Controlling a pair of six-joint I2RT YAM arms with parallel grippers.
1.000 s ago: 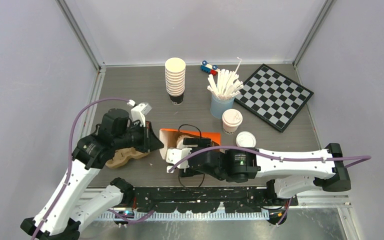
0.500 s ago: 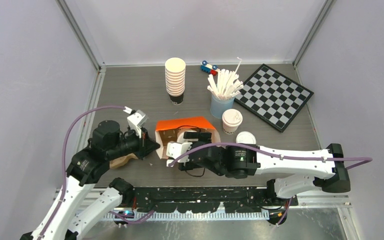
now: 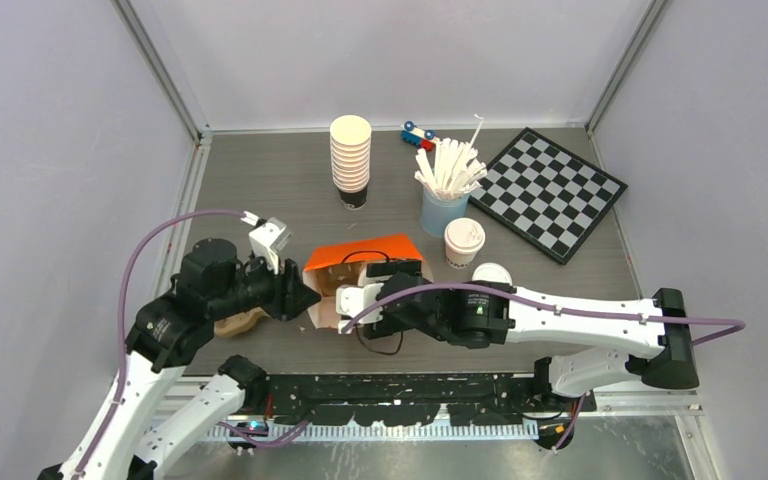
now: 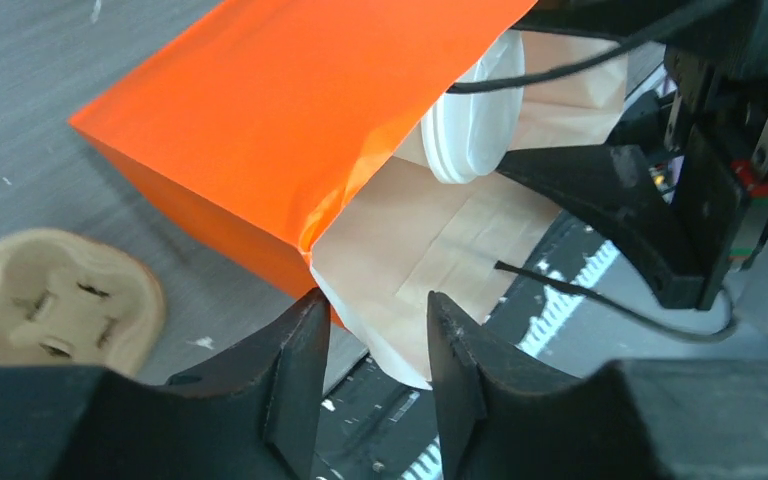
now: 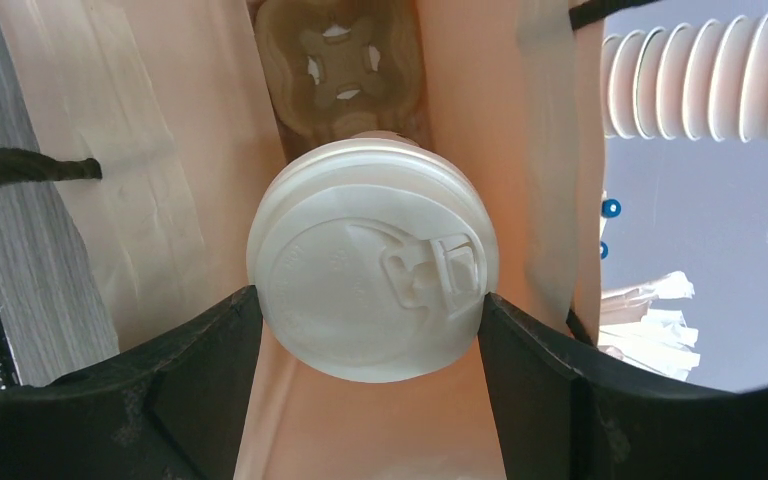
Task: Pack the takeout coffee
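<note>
Takeout coffee cup (image 5: 370,270) is sitting clenched between the two fingers of the right end effector (image 5: 368,335), which are pressing on opposite sides of its lid. It is already inside the mouth of the orange bag (image 4: 290,110), base pointing toward a pulp carrier (image 5: 340,50) at the bag's far end.

The left end effector (image 4: 375,305) is standing released. Its fingers are parted with the bag's paper lip lying loose between them, so nothing appears to be bracing the opening.

The bag is resting near the near edge of the tabletop (image 3: 260,190), left of centre. A second lidded cup (image 3: 464,240) and a third lidded cup (image 3: 489,272) are standing just right of it, the third partly under the right arm.

Risks, as judged:
- With the lip unheld, the bag may be sliding or folding under any push, and the cup may be missing the carrier socket and tipping.
- The black handle cord (image 5: 20,165) is hanging beside the fingers and may be snagging on withdrawal.
- The right arm may be knocking the third cup.
</note>
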